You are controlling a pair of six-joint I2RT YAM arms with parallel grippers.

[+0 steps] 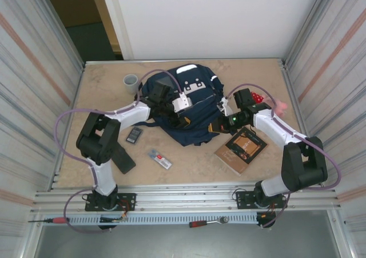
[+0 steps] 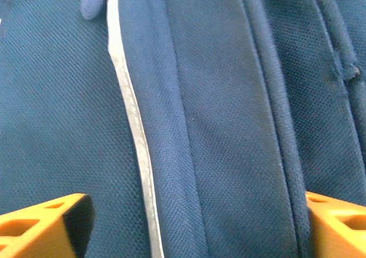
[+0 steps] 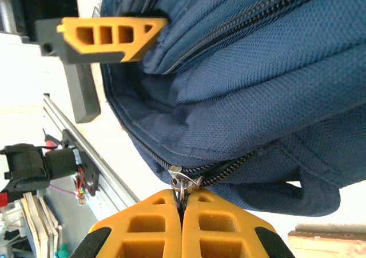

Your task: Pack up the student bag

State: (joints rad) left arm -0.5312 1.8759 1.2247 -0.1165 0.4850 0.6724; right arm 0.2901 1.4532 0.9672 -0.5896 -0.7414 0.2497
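The student bag (image 1: pixel 197 92), a large navy backpack with white patches, lies at the table's middle back. My left gripper (image 1: pixel 179 118) hovers over its front panel. In the left wrist view its orange fingertips (image 2: pixel 40 223) stand wide apart, open, with navy fabric and the thin reflective stripe (image 2: pixel 134 132) between them. My right gripper (image 1: pixel 221 127) is at the bag's lower right edge. In the right wrist view this gripper (image 3: pixel 183 203) is shut on the metal zipper pull (image 3: pixel 184 181) of a partly open zip. An orange finger of the left gripper (image 3: pixel 108 38) rests against the bag there.
A brown book (image 1: pixel 241 149) lies by the right arm. A dark calculator (image 1: pixel 134 134) and a small grey-and-red item (image 1: pixel 160 159) lie left of the bag's bottom. A grey cup (image 1: pixel 131 82) stands at the back left, red and pink items (image 1: pixel 261 98) at the back right.
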